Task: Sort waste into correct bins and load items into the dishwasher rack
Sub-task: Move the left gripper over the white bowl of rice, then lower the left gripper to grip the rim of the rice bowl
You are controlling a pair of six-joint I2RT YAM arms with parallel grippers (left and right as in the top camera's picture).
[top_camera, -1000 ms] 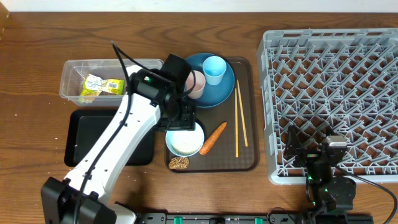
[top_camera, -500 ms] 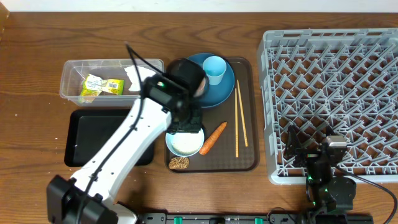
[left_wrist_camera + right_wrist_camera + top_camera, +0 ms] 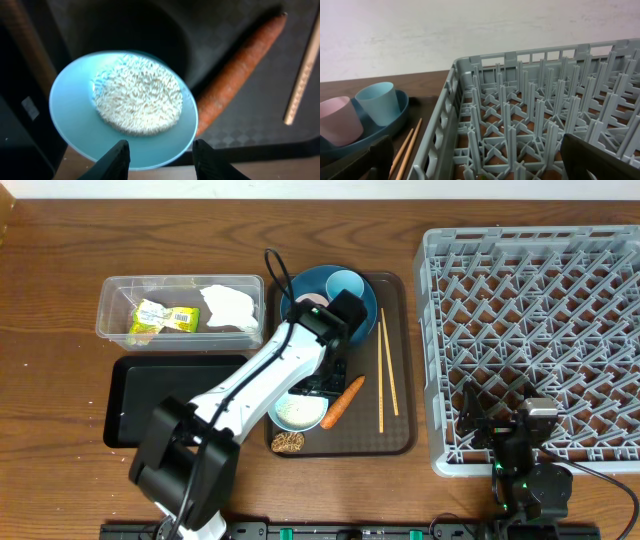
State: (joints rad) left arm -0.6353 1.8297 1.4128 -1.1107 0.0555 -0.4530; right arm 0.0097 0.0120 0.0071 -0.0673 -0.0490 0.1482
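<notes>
The pale blue bowl holding white rice sits at the front of the brown serving tray. My left gripper hangs open just over the bowl, gripping nothing. The orange carrot lies right of the bowl, and the chopsticks lie beyond it. The light-blue cup stands on the blue plate. The pink cup is mostly under my arm from overhead. The brown biscuit piece lies in front of the bowl. My right gripper is wide open at the dishwasher rack's near left corner.
The clear tub at the left holds the yellow-green wrapper and the crumpled napkin. The black tray lies in front of it, partly under my left arm. Bare wood runs along the table's back and far left.
My left arm has shifted slightly and come down over the bowl, and its jaws have narrowed. The napkin in the tub is now uncovered. The right arm has not moved.
</notes>
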